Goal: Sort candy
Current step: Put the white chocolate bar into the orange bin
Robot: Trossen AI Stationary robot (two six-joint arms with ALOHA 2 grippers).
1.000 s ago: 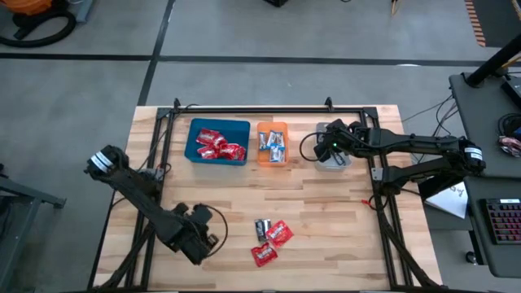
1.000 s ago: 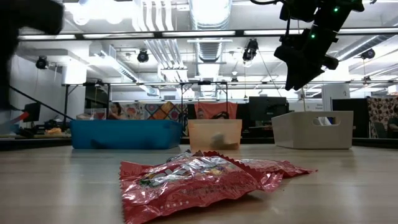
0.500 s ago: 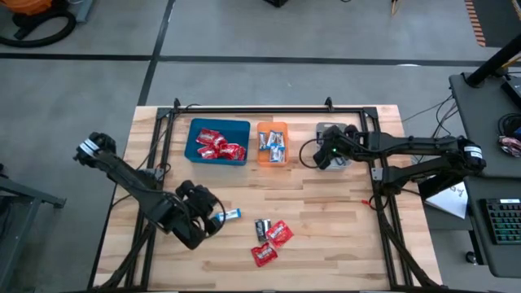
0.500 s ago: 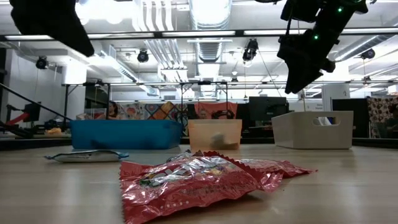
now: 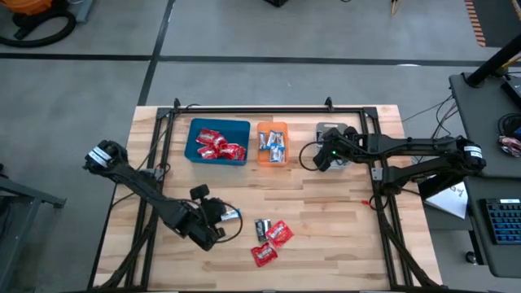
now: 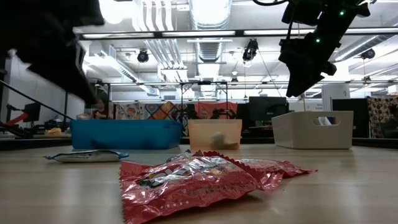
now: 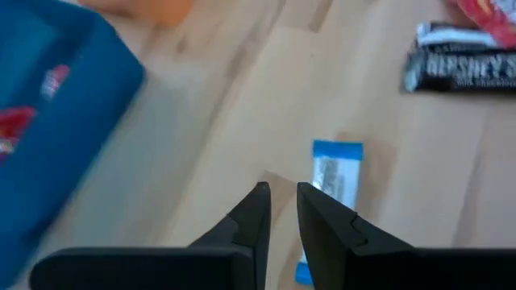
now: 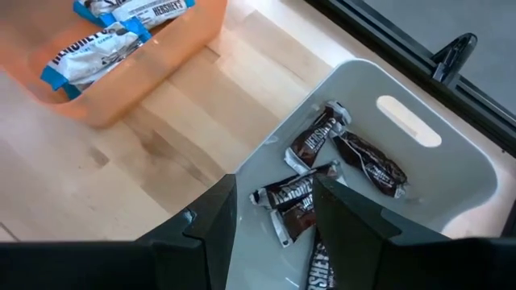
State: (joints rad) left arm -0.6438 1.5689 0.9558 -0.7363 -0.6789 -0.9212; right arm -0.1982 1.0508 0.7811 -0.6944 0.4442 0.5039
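A blue-and-white candy [image 7: 337, 173] lies flat on the wood [image 5: 233, 215], also seen in the low view [image 6: 87, 155]. My left gripper [image 7: 280, 193] hovers just left of it [image 5: 220, 220], its fingers a narrow gap apart with nothing between them. A dark candy [image 5: 262, 229] and two red candies [image 5: 280, 233] [image 5: 263, 255] lie right of it. My right gripper [image 8: 274, 217] hangs open and empty over the grey tray [image 8: 451, 173], which holds dark candies [image 8: 310, 141]. The blue tray [image 5: 195, 130] holds red candies, the orange tray [image 5: 273, 126] blue-and-white ones.
The three trays stand in a row along the table's far side, below a black frame bar [image 5: 252, 108]. Bare wood lies between the trays and the loose candies. In the low view one red candy [image 6: 199, 180] fills the foreground.
My left gripper has swung from the near left toward the table's right and rolled about its wrist. A blue-and-white candy that did not show a second ago has lain on the wood beside that gripper for the last half second, without shifting.
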